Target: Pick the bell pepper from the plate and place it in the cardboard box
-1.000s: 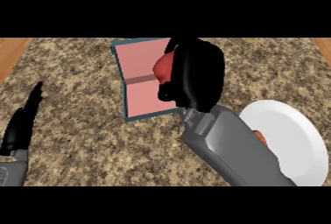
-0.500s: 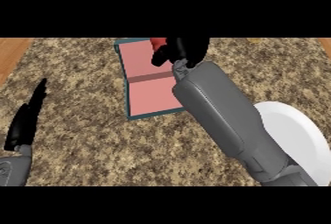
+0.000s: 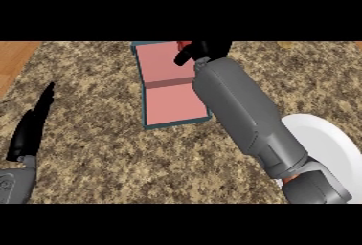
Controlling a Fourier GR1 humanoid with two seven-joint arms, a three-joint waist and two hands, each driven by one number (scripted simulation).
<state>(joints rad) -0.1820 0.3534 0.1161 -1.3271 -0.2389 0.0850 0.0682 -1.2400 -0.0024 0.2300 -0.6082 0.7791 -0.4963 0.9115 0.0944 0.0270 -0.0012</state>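
left robot hand (image 3: 32, 127): parked at the near left edge of the counter (image 3: 106, 143), fingers straight and relaxed, holding nothing.

plate (image 3: 322, 143): near right, white, with something orange on it, though the forearm covers part of it.

cardboard box (image 3: 170, 91): past the middle of the counter, teal walls, pinkish floor with a crease across it.

right robot hand (image 3: 201, 50): way out at the box's far right corner, fingers curled around something red.

bell pepper (image 3: 184, 44): only a red sliver peeks out of that hand, right at the top edge.

how I'd do it: bring the pepper back over the box floor, get low, then open up so it can't roll over the wall.
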